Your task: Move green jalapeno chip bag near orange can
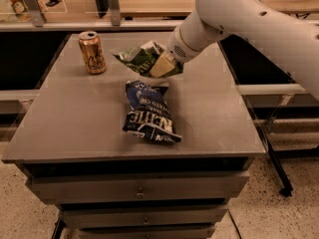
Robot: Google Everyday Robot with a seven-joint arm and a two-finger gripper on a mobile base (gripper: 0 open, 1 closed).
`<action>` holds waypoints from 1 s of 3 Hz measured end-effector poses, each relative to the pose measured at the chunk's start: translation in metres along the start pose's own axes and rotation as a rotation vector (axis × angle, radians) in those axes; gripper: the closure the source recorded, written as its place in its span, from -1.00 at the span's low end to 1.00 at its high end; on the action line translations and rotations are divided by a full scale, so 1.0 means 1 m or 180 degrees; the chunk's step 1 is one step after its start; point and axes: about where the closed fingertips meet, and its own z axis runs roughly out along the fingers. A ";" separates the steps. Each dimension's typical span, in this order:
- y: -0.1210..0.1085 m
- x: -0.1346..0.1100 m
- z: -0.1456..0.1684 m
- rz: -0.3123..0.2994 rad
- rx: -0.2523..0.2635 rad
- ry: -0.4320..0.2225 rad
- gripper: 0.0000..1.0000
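While the white arm (249, 21) reaches in from the upper right, its tool (162, 66) is clamped on the right end of the green jalapeno chip bag (142, 58), with one cream-coloured finger (159, 67) lying flat against the foil. The bag is crumpled and spreads out to the left of the tool, its pointed corner aimed toward the orange can (92, 53). It seems to be held a little above the grey tabletop (214, 113) rather than resting on it, though this view does not settle that. The can stands upright near the tabletop's back left corner, silver top up and dark emblem facing the camera. It is near the green bag's left tip but not touching it; a strip of bare surface shows between them.

Just in front of the green bag, a dark blue chip bag (149, 113) with white lettering lies flat near the middle of the tabletop, its long side running toward the front edge. Its upper end sits right under the tool. Below the tabletop, grey drawers (137, 193) with small pulls face the camera, and a speckled floor (279, 218) shows at the lower right.
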 end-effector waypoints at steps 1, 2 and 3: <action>0.003 -0.013 -0.002 0.0177 -0.0039 -0.0199 1.00; 0.014 -0.019 0.007 0.0258 -0.0242 -0.0518 1.00; 0.030 -0.030 0.020 0.0126 -0.0474 -0.0789 1.00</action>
